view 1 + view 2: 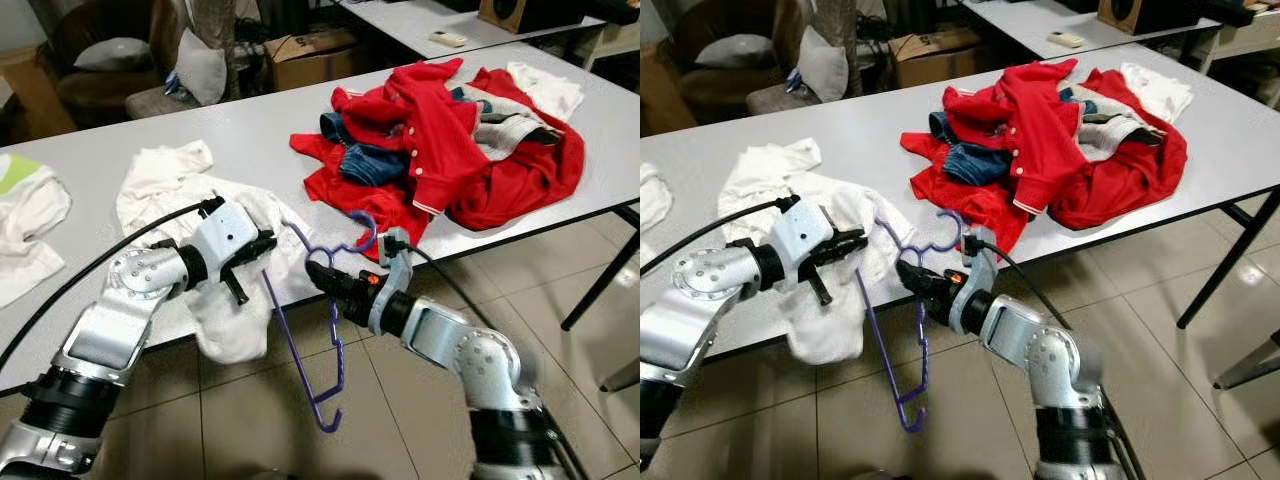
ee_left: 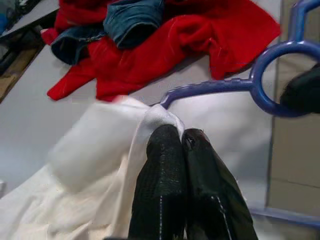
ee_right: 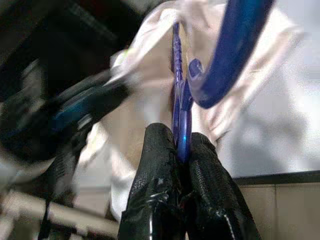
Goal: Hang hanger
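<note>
Two grippers at table edge (image 1: 300, 296) | left gripper (image 2: 182, 134) pinches white shirt (image 1: 235, 330) | right gripper (image 3: 182, 142) clamps purple hanger (image 1: 300, 340) over open floor (image 1: 420, 420)

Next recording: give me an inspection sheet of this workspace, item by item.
Surface: long grey table, tiled floor below.
Job's things: purple hanger tilted off the table edge; white shirt draped over that edge.
Clutter: heap of red clothes with jeans; another white garment at far left.
Grippers: left gripper shut on white shirt; right gripper shut on purple hanger.
Cables: black cable along the left arm.
Surroundings: cardboard box, armchair, second table.
</note>
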`<state>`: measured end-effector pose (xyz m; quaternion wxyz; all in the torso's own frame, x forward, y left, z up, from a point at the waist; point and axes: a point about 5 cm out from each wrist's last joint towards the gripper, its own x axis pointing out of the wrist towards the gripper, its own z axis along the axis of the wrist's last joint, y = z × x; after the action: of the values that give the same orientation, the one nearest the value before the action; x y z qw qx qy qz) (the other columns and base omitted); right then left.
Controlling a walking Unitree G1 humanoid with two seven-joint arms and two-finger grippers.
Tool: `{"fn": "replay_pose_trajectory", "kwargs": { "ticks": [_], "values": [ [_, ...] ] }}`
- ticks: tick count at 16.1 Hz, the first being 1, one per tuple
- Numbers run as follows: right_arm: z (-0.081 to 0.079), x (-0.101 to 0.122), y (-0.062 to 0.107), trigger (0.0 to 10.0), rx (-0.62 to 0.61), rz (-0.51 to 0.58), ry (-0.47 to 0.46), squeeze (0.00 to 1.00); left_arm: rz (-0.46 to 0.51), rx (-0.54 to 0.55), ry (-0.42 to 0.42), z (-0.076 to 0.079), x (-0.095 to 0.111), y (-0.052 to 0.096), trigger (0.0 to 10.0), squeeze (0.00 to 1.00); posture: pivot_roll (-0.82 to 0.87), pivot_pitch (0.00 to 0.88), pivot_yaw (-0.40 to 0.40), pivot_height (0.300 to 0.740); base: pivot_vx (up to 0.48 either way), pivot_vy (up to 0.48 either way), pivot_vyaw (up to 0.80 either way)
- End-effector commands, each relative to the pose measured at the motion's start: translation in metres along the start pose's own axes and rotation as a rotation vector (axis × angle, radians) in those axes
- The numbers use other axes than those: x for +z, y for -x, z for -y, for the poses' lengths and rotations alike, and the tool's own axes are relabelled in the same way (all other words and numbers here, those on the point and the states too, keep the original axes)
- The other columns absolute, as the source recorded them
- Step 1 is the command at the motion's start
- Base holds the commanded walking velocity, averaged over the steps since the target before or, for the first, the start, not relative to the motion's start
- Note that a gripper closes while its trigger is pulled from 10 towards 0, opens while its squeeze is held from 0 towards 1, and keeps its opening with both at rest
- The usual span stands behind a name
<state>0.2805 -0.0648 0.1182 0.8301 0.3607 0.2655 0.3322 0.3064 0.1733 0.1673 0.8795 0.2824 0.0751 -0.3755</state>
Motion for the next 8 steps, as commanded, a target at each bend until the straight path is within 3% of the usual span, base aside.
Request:
{"fn": "replay_pose_trajectory", "kwargs": {
  "ticks": [1, 3, 4, 5, 7, 8],
  "values": [
    [-0.006, 0.008, -0.005, 10.0, 0.006, 0.052, -0.037, 0.00, -0.013, 0.032, -0.046, -0.011, 0.005, 0.003, 0.0, 0.00, -0.04, 0.000, 0.117, 0.740, 0.000, 0.000, 0.00],
    [-0.008, 0.016, -0.015, 10.0, 0.005, 0.118, -0.122, 0.00, -0.020, 0.038, -0.053, -0.016, 0.007, 0.003, 0.0, 0.00, -0.03, 0.000, 0.117, 0.740, 0.000, 0.000, 0.00],
    [-0.018, 0.018, -0.021, 10.0, 0.072, 0.158, -0.225, 0.00, -0.029, 0.038, -0.068, -0.019, 0.008, 0.002, 0.0, 0.00, -0.01, 0.000, 0.117, 0.740, 0.000, 0.000, 0.00],
    [-0.025, 0.018, -0.023, 10.0, 0.111, 0.184, -0.260, 0.00, -0.035, 0.033, -0.077, -0.021, 0.009, 0.002, 0.0, 0.00, -0.01, 0.000, 0.122, 0.740, 0.000, 0.000, 0.00],
    [-0.028, 0.019, -0.025, 10.0, 0.118, 0.200, -0.242, 0.00, -0.054, 0.010, -0.102, -0.022, 0.007, 0.004, 0.0, 0.00, 0.00, 0.000, 0.127, 0.740, 0.000, 0.000, 0.00],
    [-0.027, 0.026, -0.025, 10.0, 0.136, 0.273, -0.280, 0.00, -0.080, -0.044, -0.135, -0.022, 0.002, 0.010, 0.0, 0.00, 0.00, 0.000, 0.136, 0.740, 0.000, 0.000, 0.00]
  ]
}}
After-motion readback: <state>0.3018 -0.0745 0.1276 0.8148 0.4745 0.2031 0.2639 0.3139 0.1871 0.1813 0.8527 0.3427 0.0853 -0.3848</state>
